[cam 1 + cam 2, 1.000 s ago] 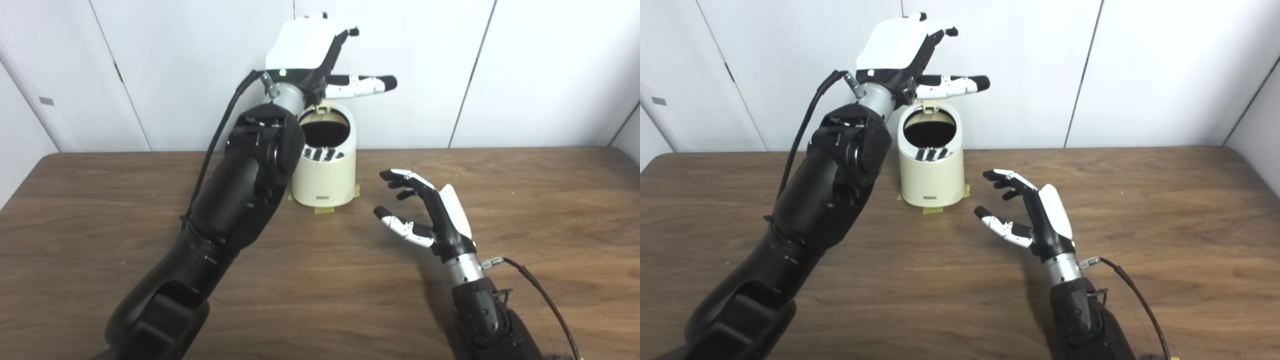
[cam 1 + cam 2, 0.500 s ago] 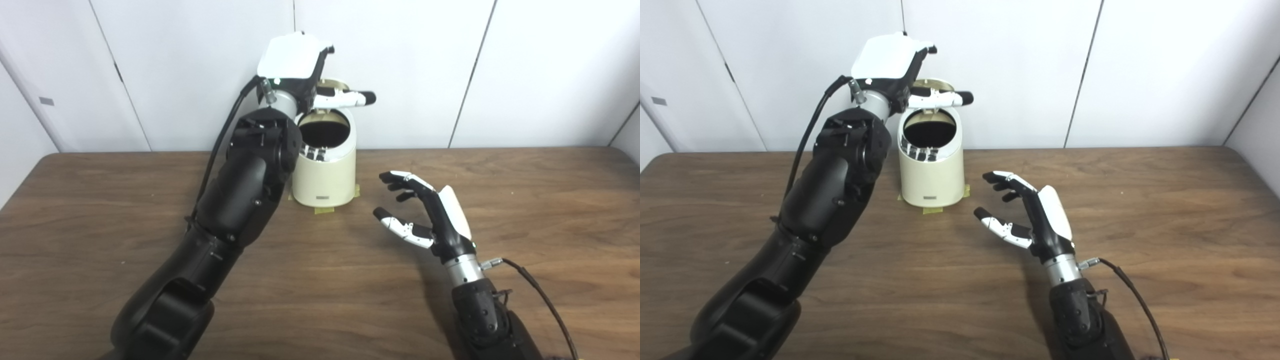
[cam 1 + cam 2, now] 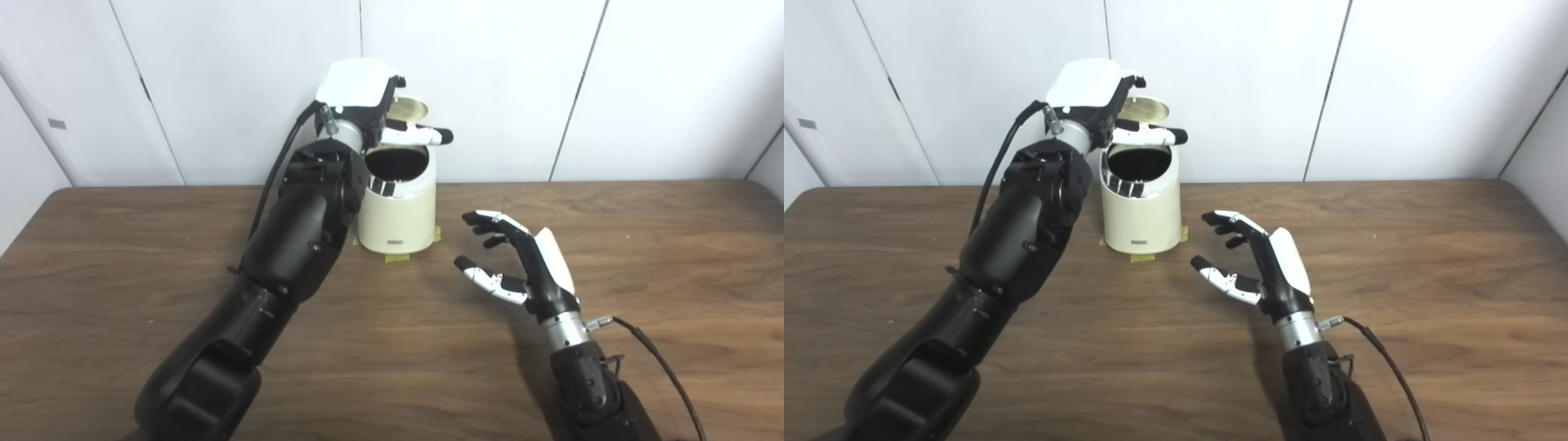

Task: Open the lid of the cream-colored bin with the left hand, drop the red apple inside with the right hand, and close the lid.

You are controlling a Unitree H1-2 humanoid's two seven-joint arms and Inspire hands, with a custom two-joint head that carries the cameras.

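While its lid [image 3: 1145, 109] stands raised, the cream bin [image 3: 1142, 211] gapes dark; both robot hands empty, fingers spread.

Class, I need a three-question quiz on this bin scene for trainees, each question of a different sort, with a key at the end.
1. True or false: the lid of the cream-colored bin is raised, so the dark opening shows.
2. Multiple choice: where is the right hand? A) inside the bin; B) over the wooden table, to the right of the bin and nearer the camera, fingers apart, holding nothing; C) gripping the lid.
3. Fill the blank: the left hand is up at the bin's top, by the ____.

Key: 1 true; 2 B; 3 lid. No apple shows in either view.
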